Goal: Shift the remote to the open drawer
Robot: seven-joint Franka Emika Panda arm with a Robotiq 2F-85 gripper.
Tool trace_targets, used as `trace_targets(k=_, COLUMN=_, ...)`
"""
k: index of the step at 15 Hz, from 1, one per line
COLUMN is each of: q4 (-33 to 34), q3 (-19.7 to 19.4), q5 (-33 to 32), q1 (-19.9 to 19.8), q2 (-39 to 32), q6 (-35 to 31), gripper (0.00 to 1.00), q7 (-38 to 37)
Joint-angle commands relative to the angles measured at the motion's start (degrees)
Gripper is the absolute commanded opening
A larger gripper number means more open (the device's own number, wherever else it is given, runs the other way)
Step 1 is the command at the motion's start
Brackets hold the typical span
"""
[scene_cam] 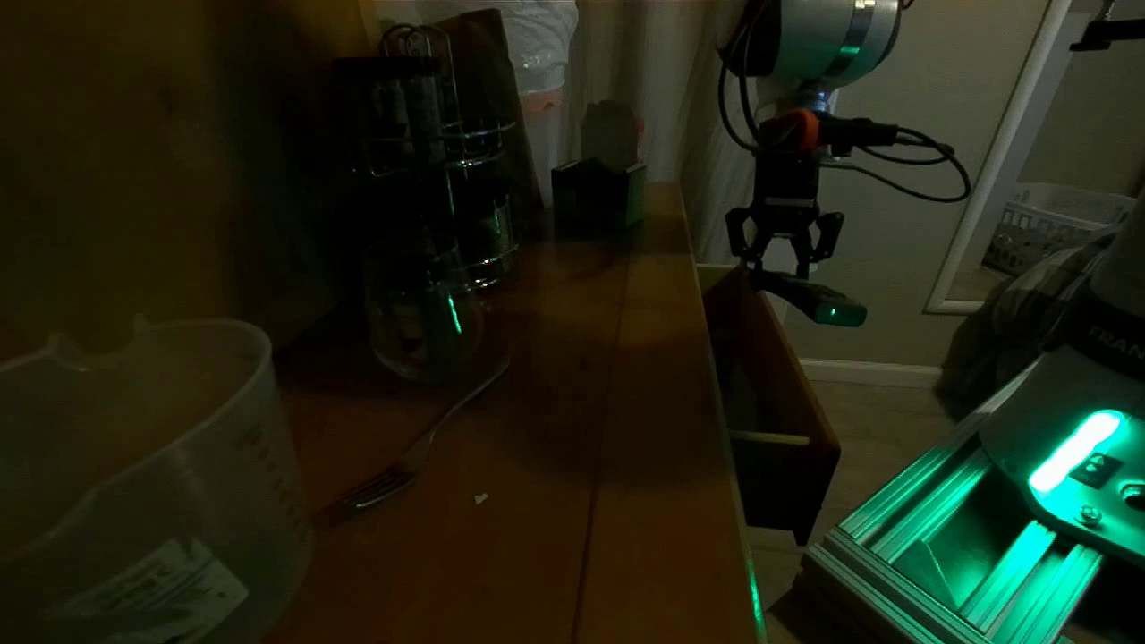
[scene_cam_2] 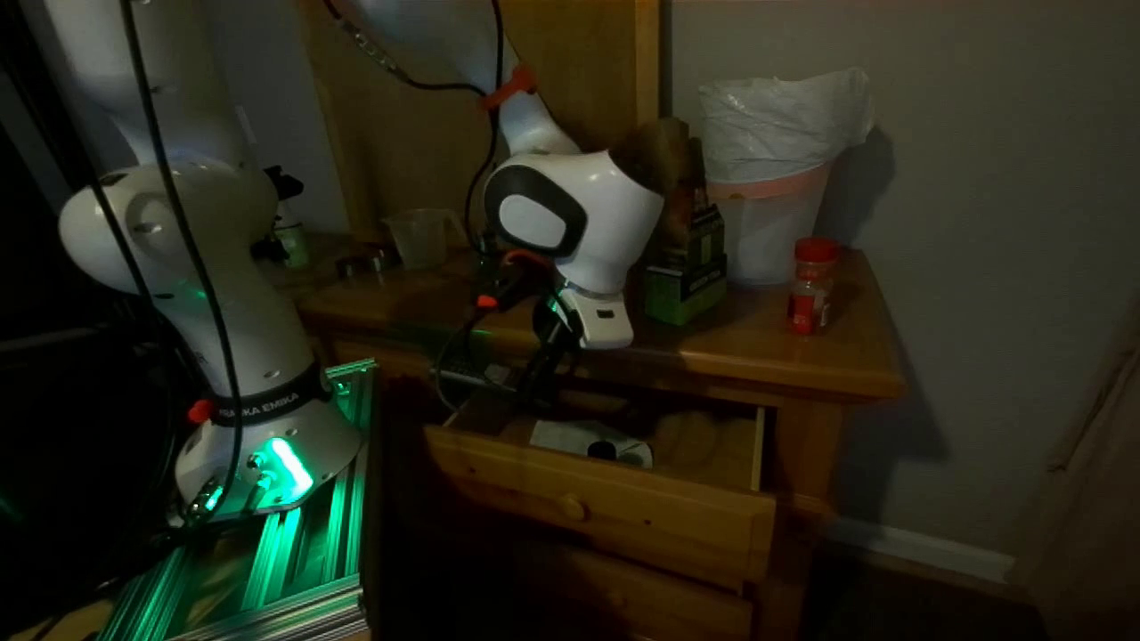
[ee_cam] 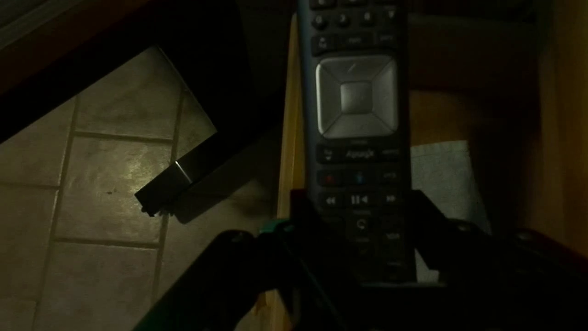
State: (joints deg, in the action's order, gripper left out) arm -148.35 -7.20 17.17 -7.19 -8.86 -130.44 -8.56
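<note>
Remote, keypad side seen in the wrist view, held in the gripper with the jaws pressed to its long edges, above the open drawer; a pale, flat item lies inside the drawer. Adjoining surface: a metal utensil, a green box and, near the box, a red-lidded jar.

Exterior views look along the flat brown wooden tabletop and from the front onto the open brown wooden drawer, both sharing it; the wrist view looks closely down.
</note>
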Motion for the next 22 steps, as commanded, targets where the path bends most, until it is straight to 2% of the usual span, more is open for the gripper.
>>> trace_targets(k=1, q4=3.17, q3=0.44, q5=4.25, q1=-0.21, q2=-6.23, q6=-5.32, gripper=0.31, q7=-2.22)
trace_targets(k=5, q4=4.81, q3=1.44, q5=5.99, q1=0.15, q2=-9.94, q6=-10.7, gripper=0.31, q7=-4.44)
trace_targets(k=10, q4=5.29, q3=1.86, q5=3.85, q1=2.54, q2=-12.85, q6=-16.65, gripper=0.31, q7=-9.91)
trace_targets(k=13, q4=6.88, q3=-1.53, q5=-0.77, q1=5.64, q2=-14.45, q6=-11.92, gripper=0.31, q7=-20.28)
trace_targets(k=17, q4=7.43, q3=-3.62, q5=-4.09, q1=8.27, q2=-15.04, q6=-8.79, gripper=0.31, q7=-28.36)
trace_targets(k=22, q4=7.26, q3=-1.55, q5=-3.46, q1=9.26, q2=-14.96, q6=-8.04, gripper=0.31, q7=-31.04)
